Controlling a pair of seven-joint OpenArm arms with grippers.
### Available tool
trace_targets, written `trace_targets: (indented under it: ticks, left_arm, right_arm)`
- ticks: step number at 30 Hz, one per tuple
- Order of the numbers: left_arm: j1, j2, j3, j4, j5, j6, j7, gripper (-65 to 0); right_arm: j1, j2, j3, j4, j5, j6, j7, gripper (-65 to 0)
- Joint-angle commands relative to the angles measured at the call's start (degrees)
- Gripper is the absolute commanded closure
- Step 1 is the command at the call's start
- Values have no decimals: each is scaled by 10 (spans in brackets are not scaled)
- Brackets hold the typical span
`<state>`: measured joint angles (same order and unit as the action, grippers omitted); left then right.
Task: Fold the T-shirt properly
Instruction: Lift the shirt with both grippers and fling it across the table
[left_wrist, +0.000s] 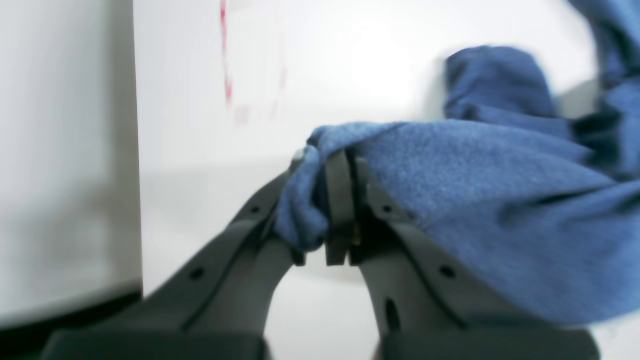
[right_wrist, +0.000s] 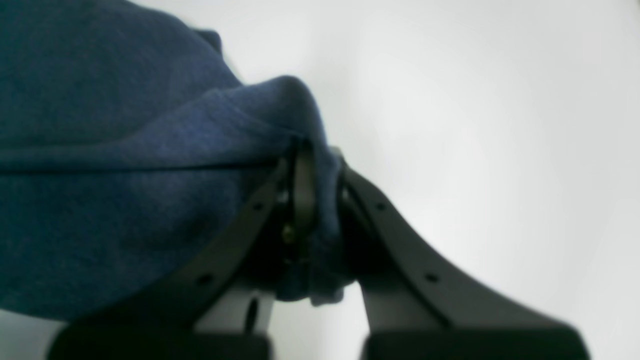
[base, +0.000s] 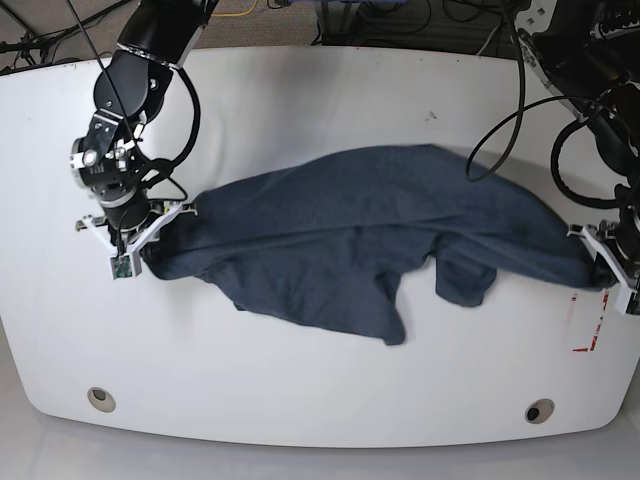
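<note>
Stretching between both arms, heathered slate-blue T-shirt (base: 350, 230) sags rumpled over glossy white table (base: 300, 380); left gripper (left_wrist: 345, 200) and right gripper (right_wrist: 312, 200) each clenched on bunched knit fabric.

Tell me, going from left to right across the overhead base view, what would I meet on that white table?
Right hand pinching one end of the T-shirt → the T-shirt's crumpled body stretched across the table → left hand gripping the other end → red marks near the table's right edge.
</note>
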<state>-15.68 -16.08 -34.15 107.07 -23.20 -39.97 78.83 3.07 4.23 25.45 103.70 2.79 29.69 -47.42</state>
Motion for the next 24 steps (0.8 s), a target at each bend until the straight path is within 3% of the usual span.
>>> trace_targets:
  ticks: [1, 15, 24]
  left_arm:
    - [-41, 6, 4, 10, -3, 0, -10, 0]
    - [-162, 59, 69, 7, -1, 0, -10, 0]
    - [-263, 55, 74, 2, -1, 0, -10, 0]
  right_arm:
    - [43, 30, 2, 2, 4, -1, 10, 0]
    - [196, 121, -2, -61, 5, 2, -13, 0]
    - [309, 178, -2, -97, 10, 6, -52, 0]
